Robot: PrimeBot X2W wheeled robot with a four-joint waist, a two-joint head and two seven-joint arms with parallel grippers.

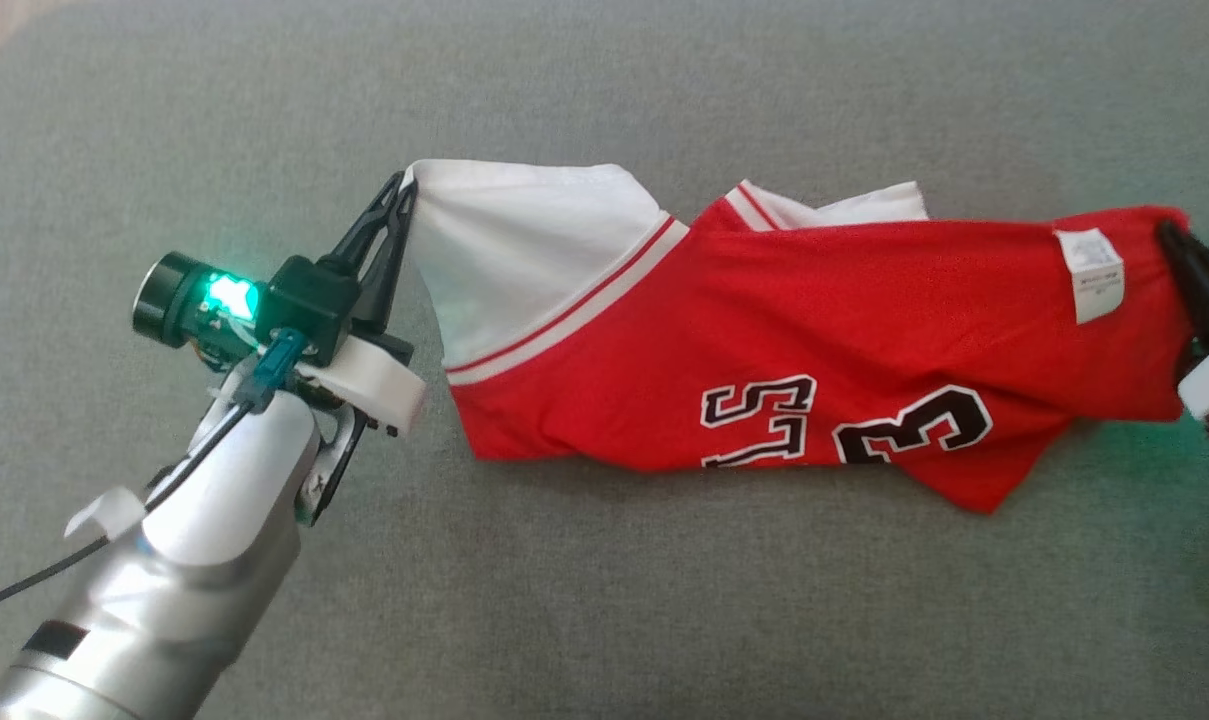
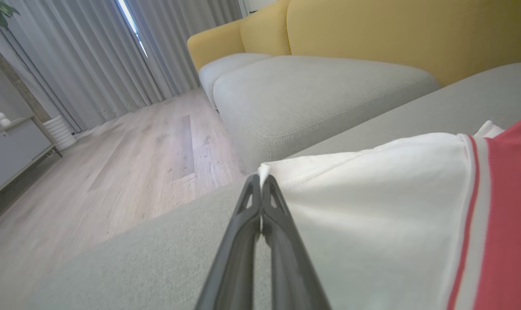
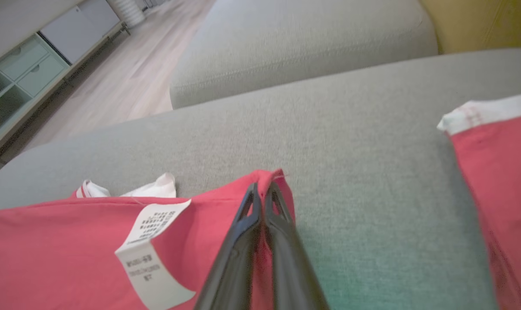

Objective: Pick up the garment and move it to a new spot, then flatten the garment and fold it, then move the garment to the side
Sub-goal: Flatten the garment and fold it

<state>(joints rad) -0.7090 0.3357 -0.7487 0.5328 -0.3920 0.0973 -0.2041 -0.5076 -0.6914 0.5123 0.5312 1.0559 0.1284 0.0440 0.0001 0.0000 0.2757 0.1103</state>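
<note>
The garment [image 1: 804, 330] is a red jersey with white sleeves, black numbers and a white care label, stretched left to right across a grey cushion. My left gripper [image 1: 404, 190] is shut on the corner of its white sleeve [image 2: 372, 206], seen pinched between the fingertips of that gripper [image 2: 260, 181] in the left wrist view. My right gripper [image 1: 1169, 232] is shut on the red hem corner at the far right; in the right wrist view the gripper [image 3: 262, 189] clamps the red cloth [image 3: 70, 249] next to the label [image 3: 152, 254].
The grey sofa cushion [image 1: 604, 620] extends all around the jersey. A second grey cushion [image 2: 312, 94] and a yellow backrest [image 2: 407, 30] lie beyond. Another red and white piece of cloth [image 3: 497, 172] lies at the right of the right wrist view. Wooden floor [image 2: 113, 172] is off the cushion's edge.
</note>
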